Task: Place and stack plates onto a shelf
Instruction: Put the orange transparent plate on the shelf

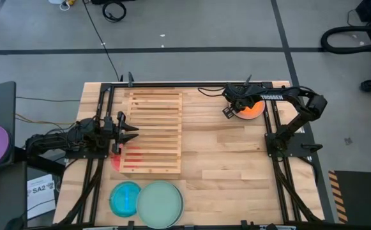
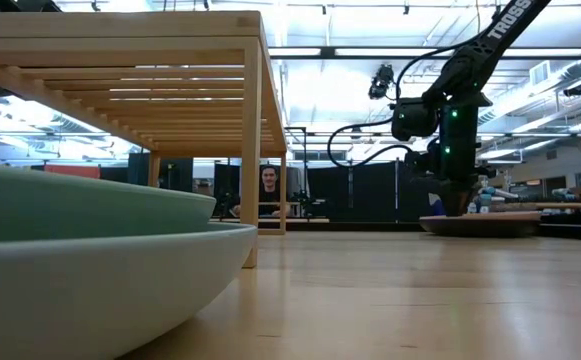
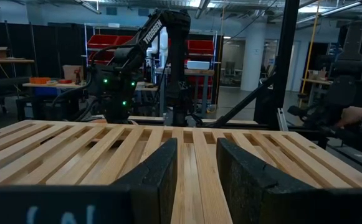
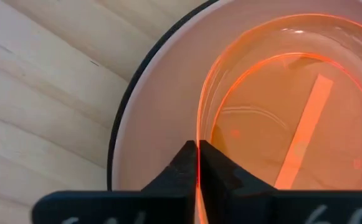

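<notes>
Now right end effector [image 4: 197, 163] clenched on the orange plate's [image 4: 280, 118] rim; left end effector [image 3: 193, 171] partly parted, grasping nothing.

Five plates show on the table: one orange plate [image 1: 251, 108] on a pale pink plate at the far right, one red plate [image 1: 117, 160] at the left edge of the rack, one blue plate [image 1: 126, 197] and one mint-green plate [image 1: 160, 203] side by side at the near left. There is one slatted wooden shelf [image 1: 153, 131]. Two arms work here, with one left gripper [image 1: 132, 134] and one right gripper [image 1: 235, 105].
</notes>
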Motion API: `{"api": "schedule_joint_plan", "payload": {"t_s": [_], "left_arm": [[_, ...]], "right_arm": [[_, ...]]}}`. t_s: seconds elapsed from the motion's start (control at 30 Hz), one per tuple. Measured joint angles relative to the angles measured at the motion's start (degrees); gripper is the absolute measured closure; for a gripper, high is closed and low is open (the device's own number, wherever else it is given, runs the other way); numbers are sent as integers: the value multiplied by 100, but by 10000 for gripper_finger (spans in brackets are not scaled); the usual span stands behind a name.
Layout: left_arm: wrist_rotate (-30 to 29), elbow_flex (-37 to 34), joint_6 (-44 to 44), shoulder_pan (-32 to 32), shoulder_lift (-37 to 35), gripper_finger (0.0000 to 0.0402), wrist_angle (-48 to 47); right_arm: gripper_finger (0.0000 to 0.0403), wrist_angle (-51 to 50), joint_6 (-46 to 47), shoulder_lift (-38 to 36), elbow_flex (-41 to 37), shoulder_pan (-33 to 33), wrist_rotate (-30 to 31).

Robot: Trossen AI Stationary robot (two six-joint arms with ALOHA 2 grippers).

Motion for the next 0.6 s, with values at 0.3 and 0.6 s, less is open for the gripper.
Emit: {"api": "schedule_joint_plan", "payload": {"t_s": [0.3, 0.6], "left_arm": [[0, 0, 0, -2, 0, 283, 2], [0, 1, 0, 0, 0, 283, 2]], "right_arm": [[392, 0, 2, 0, 0, 0, -2], [396, -283, 2, -7, 108, 0, -4]]}}
